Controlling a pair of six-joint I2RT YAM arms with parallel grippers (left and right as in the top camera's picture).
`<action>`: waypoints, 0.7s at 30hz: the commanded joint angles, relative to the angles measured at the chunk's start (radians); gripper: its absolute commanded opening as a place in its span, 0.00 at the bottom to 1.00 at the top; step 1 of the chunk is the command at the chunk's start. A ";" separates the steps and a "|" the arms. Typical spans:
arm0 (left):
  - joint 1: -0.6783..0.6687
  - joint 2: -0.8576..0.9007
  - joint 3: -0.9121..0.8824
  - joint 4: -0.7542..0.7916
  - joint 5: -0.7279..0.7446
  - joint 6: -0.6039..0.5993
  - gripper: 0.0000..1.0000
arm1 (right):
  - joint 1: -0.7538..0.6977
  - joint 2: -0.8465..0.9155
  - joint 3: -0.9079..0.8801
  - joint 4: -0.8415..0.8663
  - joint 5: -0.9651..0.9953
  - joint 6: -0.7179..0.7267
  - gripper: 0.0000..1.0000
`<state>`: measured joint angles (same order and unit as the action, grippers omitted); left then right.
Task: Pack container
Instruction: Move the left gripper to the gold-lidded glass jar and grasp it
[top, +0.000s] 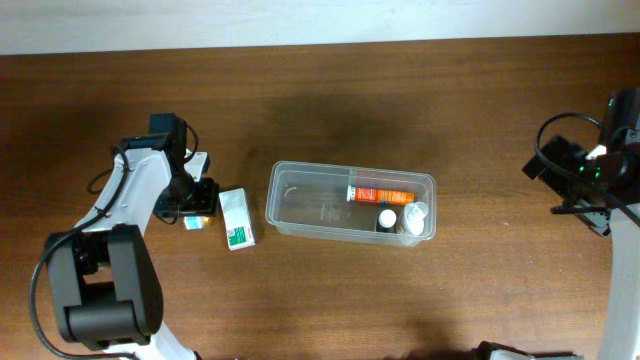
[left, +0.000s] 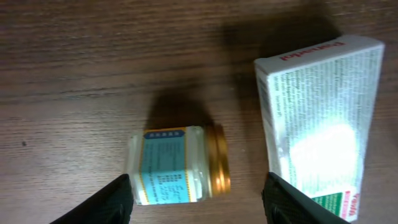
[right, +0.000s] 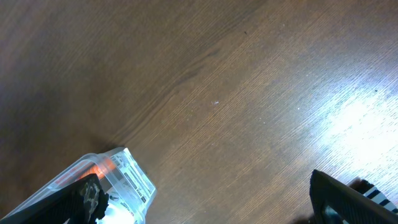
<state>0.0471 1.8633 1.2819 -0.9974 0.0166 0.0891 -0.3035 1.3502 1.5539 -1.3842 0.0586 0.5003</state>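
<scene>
Wooden tabletop (top: 400, 90). Left gripper (left: 199, 194) spread over fallen gold-lidded jar (left: 177, 165), lower centre, for grasping; right gripper (right: 211, 202) apart, idle beyond container (top: 300, 166).

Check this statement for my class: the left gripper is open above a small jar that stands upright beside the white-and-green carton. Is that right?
Not quite. The left wrist view shows the small jar lying on its side, gold lid toward the white-and-green carton, not upright. The left gripper is indeed open above it.
</scene>
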 joint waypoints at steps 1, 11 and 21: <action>0.001 0.036 -0.005 0.002 -0.014 0.002 0.67 | -0.005 -0.002 0.008 0.000 0.002 0.002 0.98; 0.001 0.037 -0.030 -0.012 -0.039 -0.012 0.67 | -0.005 -0.002 0.008 0.000 0.002 0.002 0.98; 0.001 0.040 -0.061 0.047 -0.039 -0.018 0.67 | -0.005 -0.002 0.008 0.000 0.001 0.002 0.98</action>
<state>0.0471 1.8927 1.2278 -0.9585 -0.0128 0.0849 -0.3035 1.3502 1.5539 -1.3842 0.0586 0.5011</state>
